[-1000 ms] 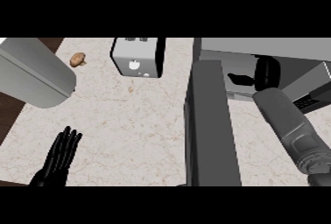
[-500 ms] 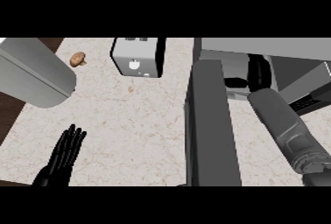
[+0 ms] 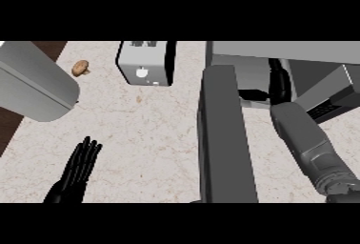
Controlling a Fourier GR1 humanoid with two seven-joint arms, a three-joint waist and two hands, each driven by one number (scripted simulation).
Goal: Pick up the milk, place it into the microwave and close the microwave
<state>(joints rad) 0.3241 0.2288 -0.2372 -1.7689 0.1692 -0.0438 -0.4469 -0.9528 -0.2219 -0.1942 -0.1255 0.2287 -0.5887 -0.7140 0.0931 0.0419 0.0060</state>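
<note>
— What's nearest?
— The left hand (image 3: 76,174), fingers straight, held low over the counter (image 3: 155,138).
— And the milk?
— Can't see it. The right hand (image 3: 279,86) is inside the microwave (image 3: 281,57), behind its open door (image 3: 224,138); fingers unclear.

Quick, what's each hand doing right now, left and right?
Left hand: open, fingers straight, held over the counter.
Right hand: inside the microwave; its state cannot be told.
</note>
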